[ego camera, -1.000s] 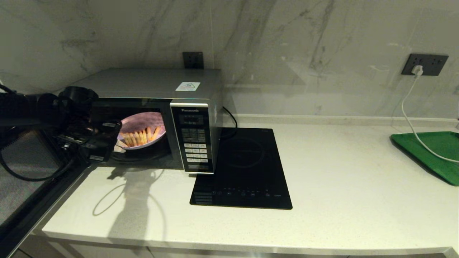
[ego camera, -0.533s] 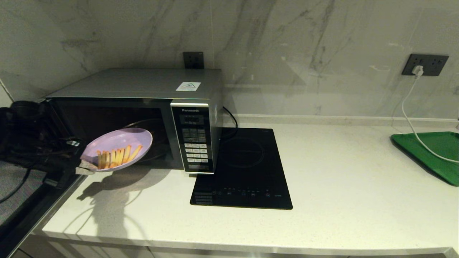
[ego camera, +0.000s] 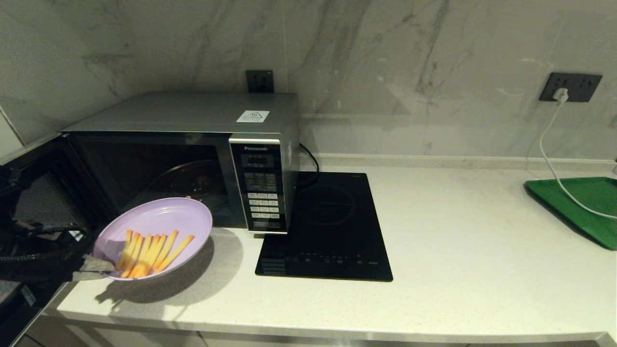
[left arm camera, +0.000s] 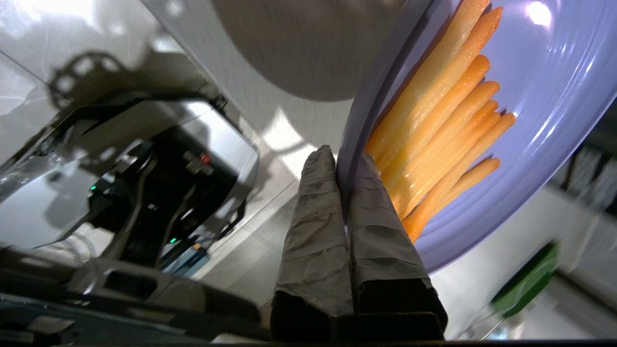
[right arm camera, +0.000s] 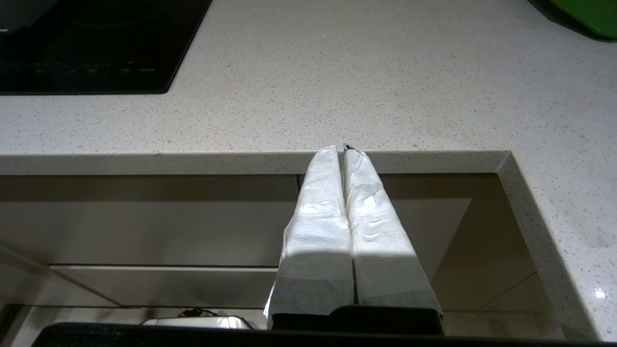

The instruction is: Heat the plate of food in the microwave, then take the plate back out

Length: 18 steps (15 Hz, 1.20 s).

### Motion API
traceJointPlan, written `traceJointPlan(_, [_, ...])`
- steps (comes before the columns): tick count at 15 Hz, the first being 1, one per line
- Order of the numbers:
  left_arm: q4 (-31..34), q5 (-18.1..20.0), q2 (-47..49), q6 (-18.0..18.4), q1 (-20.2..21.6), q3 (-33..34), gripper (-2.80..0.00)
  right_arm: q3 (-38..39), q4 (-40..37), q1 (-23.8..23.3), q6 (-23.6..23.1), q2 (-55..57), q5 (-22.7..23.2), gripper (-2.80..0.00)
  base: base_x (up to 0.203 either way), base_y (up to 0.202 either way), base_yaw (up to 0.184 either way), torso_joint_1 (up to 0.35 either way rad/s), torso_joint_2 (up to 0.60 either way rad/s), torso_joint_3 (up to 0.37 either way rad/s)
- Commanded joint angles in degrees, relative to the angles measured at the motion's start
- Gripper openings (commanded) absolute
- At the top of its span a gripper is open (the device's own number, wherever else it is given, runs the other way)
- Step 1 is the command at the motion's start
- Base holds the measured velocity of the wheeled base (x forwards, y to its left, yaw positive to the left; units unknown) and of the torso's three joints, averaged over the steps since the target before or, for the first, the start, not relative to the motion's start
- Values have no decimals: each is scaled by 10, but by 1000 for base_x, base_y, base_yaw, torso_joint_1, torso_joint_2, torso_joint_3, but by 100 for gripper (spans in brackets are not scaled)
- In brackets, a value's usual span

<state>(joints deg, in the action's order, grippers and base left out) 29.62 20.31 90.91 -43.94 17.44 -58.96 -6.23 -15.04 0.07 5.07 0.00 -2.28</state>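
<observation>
Plate (ego camera: 159,231) hangs just above the counter (ego camera: 434,270) at about 7 o'clock from the microwave (ego camera: 193,159), whose door stands open at the left. The left hand (left arm camera: 343,164) is clamped on the plate's near rim, one finger above and one below, fries (ego camera: 149,250) lying close to the grip. To finish well, I'd keep the plate level so the fries don't slide, lower it flat onto bare counter clear of the hob (ego camera: 328,226), and release only once it rests. The right hand (right arm camera: 343,149), fingers together, idles above the counter's front edge. Readable writing: "Panasonic" above the keypad; the top sticker is illegible.
</observation>
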Motion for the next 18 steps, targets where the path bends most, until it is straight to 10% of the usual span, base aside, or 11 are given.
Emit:
traceJointPlan(1, [4, 0, -21, -1, -55, 26, -280, 0, -1, 0, 0, 0, -1, -280, 0, 0, 0, 0, 0, 0])
traceJointPlan(7, [3, -4, -18, -1, -205, 46, -280, 0, -1, 0, 0, 0, 0, -280, 0, 0, 0, 0, 0, 0])
traceJointPlan(18, [1, -125, 118, -31, -418, -25, -280, 0, -1, 0, 0, 0, -1, -280, 0, 0, 0, 0, 0, 0])
